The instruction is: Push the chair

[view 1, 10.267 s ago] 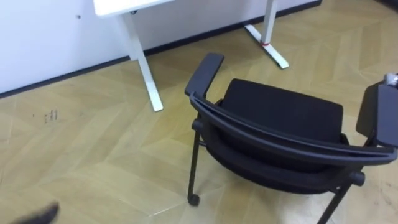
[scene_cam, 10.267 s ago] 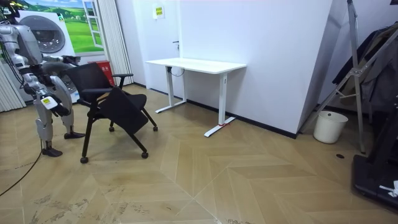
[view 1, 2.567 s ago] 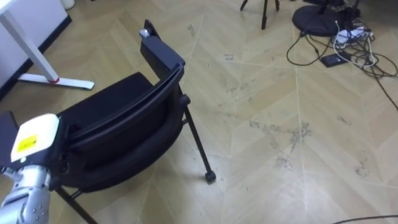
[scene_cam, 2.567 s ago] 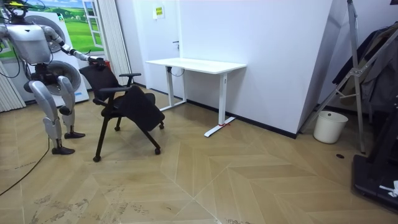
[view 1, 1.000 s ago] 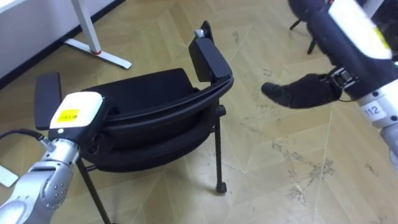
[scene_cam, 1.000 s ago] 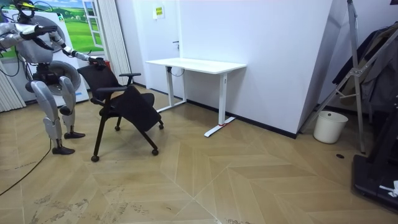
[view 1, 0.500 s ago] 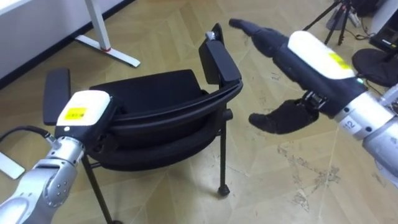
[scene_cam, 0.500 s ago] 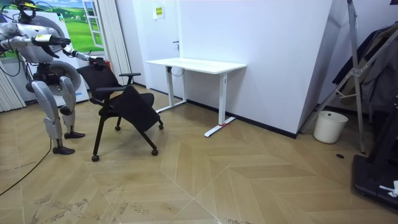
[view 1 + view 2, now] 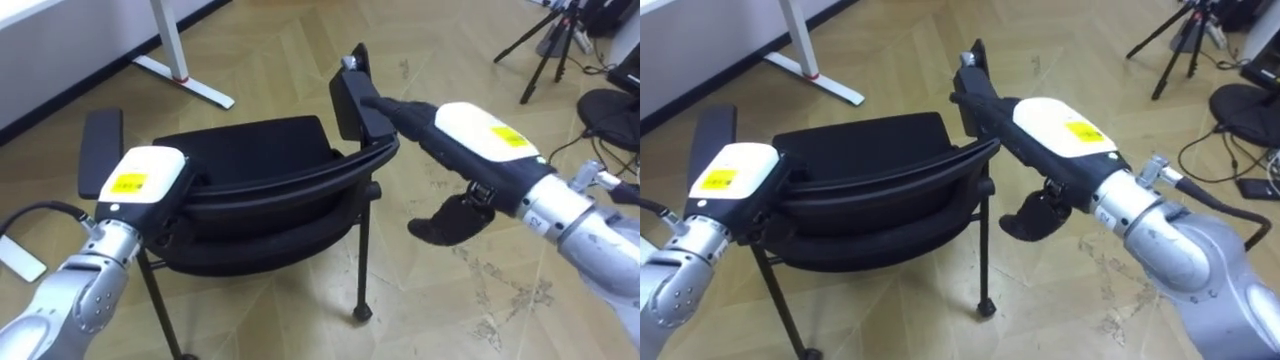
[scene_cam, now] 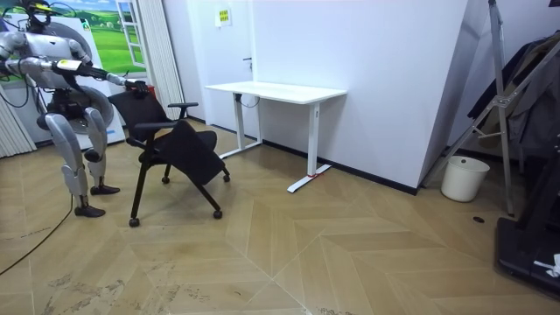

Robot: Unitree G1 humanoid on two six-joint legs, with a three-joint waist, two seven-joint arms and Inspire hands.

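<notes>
Left eye view: the chair [image 9: 250, 160] is black, with a padded seat, a curved back bar and thin metal legs on castors. It stands on a herringbone wood floor [image 9: 300, 320], with a white desk foot [image 9: 185, 75] near beyond it. The right hand [image 9: 470, 135] holds straight fingers [image 9: 400, 115] in the air, clear of the right armrest, thumb spread below, gripping nothing. The left hand [image 9: 135, 180] sits at the back bar's left end. Its fingers are hidden, so I cannot tell their state.

Room view: the robot stands behind the chair. Open floor separates the chair from the white desk [image 10: 276, 90].

Right eye view: a tripod [image 9: 1170, 45] stands well apart.
</notes>
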